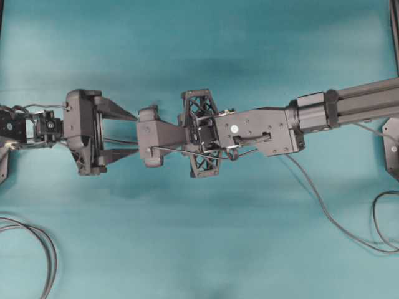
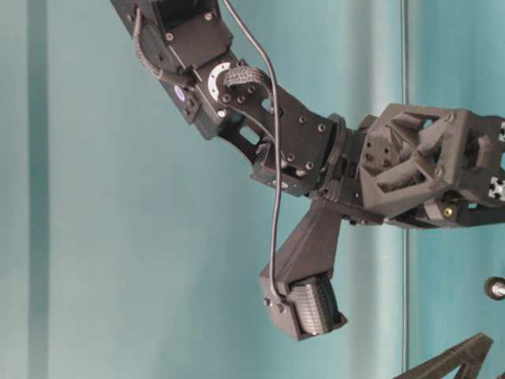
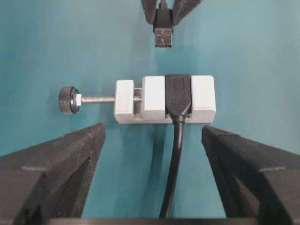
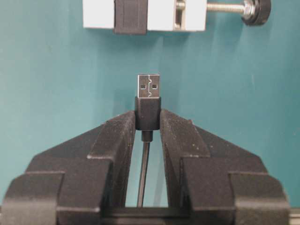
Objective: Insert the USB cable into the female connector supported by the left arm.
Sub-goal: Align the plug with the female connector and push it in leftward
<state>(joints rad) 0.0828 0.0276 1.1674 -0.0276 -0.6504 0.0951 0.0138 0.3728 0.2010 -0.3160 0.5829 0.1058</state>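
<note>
From my station, the overhead view looked straight down on the teal table [image 1: 199, 249], with both arms meeting at its middle. The table-level view sat low and close, facing the right arm's wrist side-on. The left wrist camera looked out between its own fingers [image 3: 56, 173] at the white clamp block [image 3: 165, 99]. The right wrist camera faced the opposite way, close behind the USB cable [image 4: 148, 101]. Both wrist views shared that block and plug.

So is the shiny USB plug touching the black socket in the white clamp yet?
Apart. The right wrist view shows teal table between the USB plug and the black socket in the white clamp; the left wrist view shows that gap too.
</note>
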